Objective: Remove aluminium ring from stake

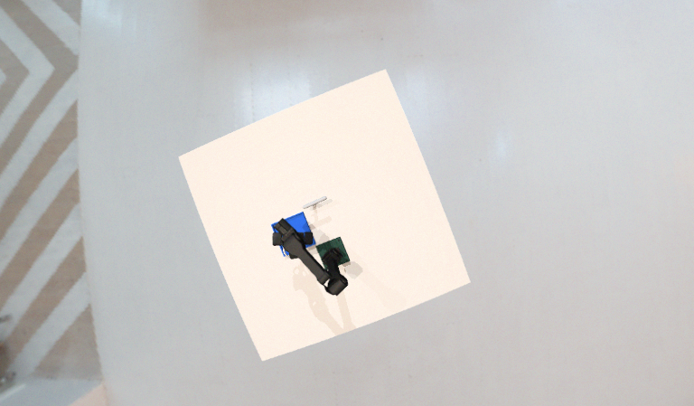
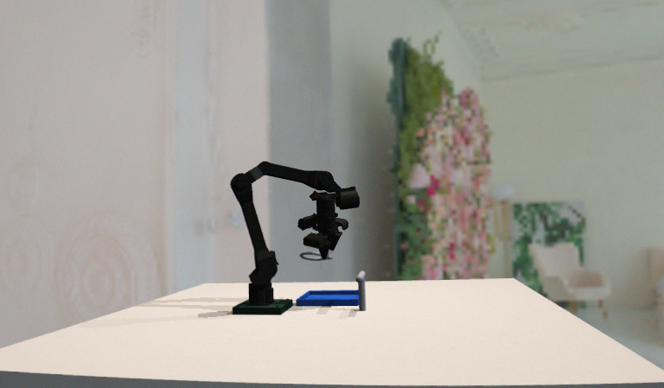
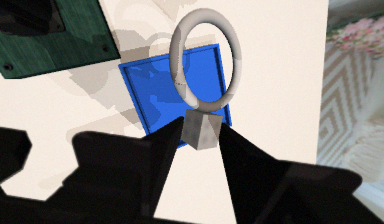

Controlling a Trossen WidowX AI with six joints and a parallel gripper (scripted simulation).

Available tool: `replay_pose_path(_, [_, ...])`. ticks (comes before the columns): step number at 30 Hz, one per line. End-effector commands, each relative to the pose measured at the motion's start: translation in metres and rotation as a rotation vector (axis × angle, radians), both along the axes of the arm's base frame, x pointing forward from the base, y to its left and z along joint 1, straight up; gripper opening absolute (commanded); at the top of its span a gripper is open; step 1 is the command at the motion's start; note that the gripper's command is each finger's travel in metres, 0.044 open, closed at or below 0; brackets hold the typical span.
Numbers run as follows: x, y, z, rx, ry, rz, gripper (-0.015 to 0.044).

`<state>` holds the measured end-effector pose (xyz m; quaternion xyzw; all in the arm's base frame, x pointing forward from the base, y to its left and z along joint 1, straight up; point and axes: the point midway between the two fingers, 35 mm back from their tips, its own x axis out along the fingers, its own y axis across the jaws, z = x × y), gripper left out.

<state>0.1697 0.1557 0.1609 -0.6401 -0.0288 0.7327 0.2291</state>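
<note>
Ring (image 2: 309,258) (image 3: 176,61), aluminium: presumably light, stiff, smooth; best held by its flat-sided tab (image 3: 201,130). Held high above tray (image 1: 299,221) (image 2: 327,304) (image 3: 165,91), off stake (image 1: 314,202) (image 2: 362,295).

Fingers (image 1: 281,223) (image 2: 324,257): partly open, clamped on the tab at six o'clock of the ring, wrist view.

matte black, chunky-jointed arm (image 1: 307,264) (image 2: 248,218)
</note>
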Motion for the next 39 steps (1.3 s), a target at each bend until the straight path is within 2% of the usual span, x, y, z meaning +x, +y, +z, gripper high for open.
replay_pose_path(1, [0.005, 0.002, 0.003, 0.030, 0.003, 0.037, 0.0000])
replay_pose_path(39, [0.051, 0.003, 0.012, 0.346, -0.043, 0.334, 0.0000])
